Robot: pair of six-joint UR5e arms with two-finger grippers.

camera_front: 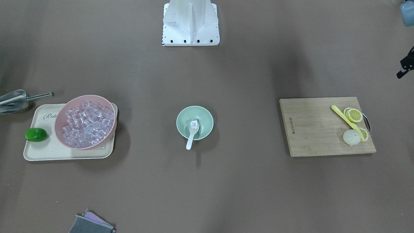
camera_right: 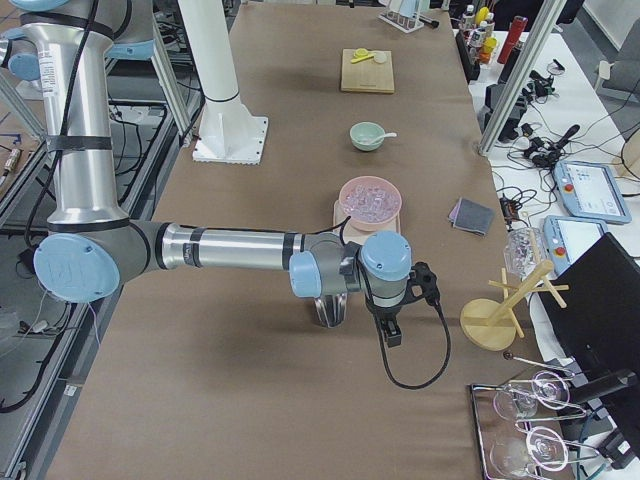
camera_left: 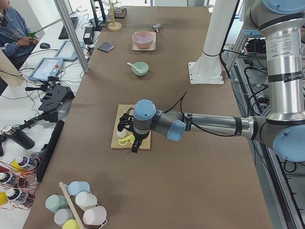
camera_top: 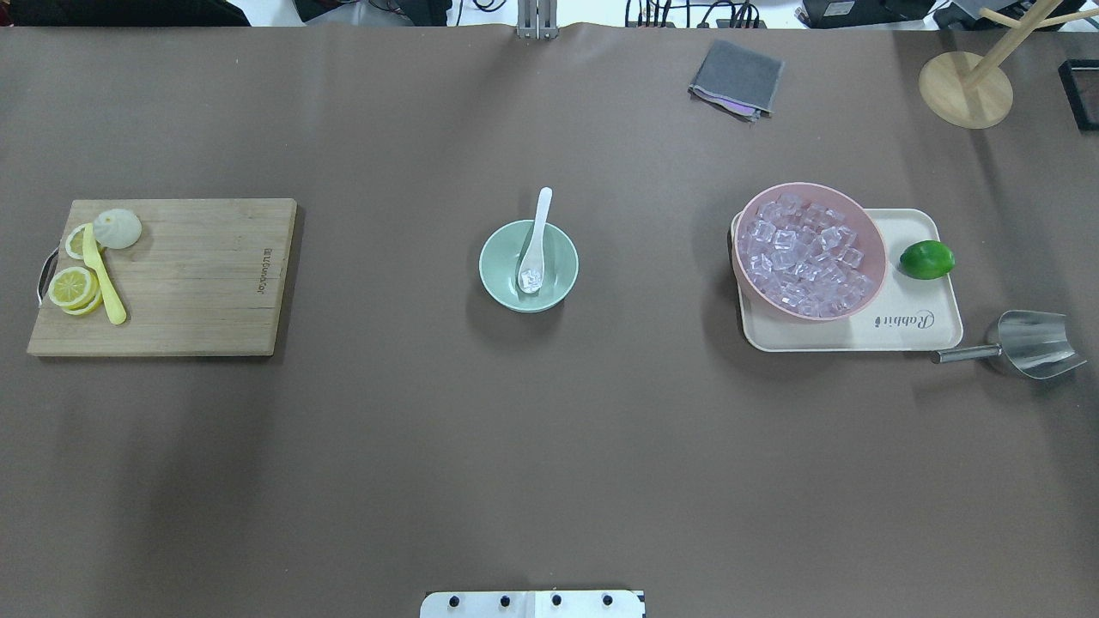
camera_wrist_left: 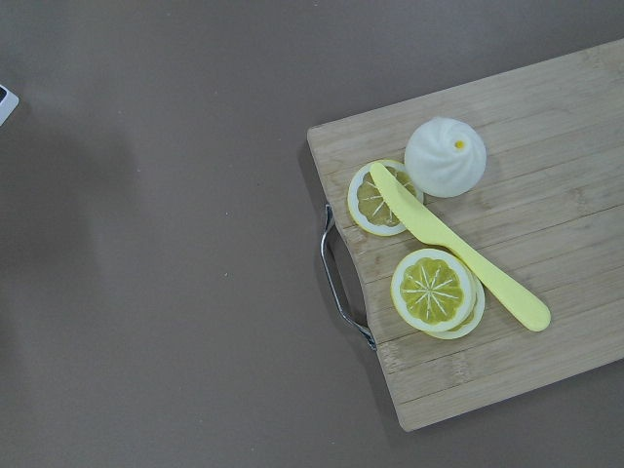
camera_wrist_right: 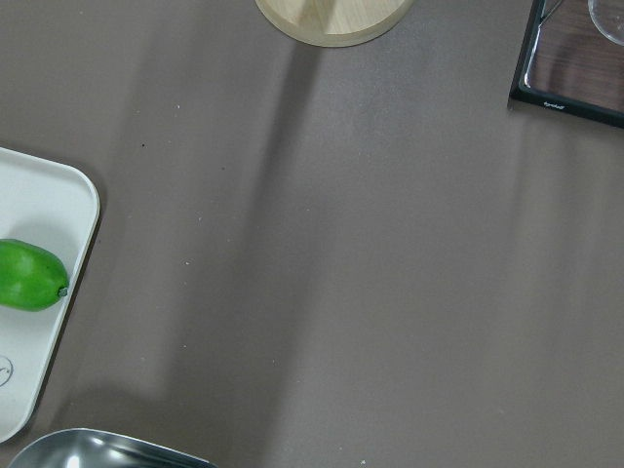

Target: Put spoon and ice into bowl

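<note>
The mint-green bowl (camera_front: 181, 118) stands mid-table, also in the overhead view (camera_top: 498, 266). The white plastic spoon (camera_front: 190, 138) lies in it, scoop down inside and handle over the rim. One clear ice cube (camera_front: 194, 124) sits in the scoop, and it also shows from overhead (camera_top: 531, 278). Many more ice cubes (camera_front: 87, 123) fill the pink bowl (camera_front: 84, 96). My left gripper (camera_left: 126, 126) hangs over the cutting board's handle end. My right gripper (camera_right: 392, 325) hangs above bare table beside the metal scoop. I cannot tell whether either is open or shut.
The pink bowl and a lime (camera_front: 36, 134) sit on a cream tray (camera_front: 48, 152). A metal scoop (camera_front: 13, 100) lies beside the tray. A cutting board (camera_front: 317, 129) holds lemon slices, a yellow utensil and a white bun. A grey cloth (camera_top: 737, 79) and a wooden stand (camera_top: 966, 90) are at the far edge.
</note>
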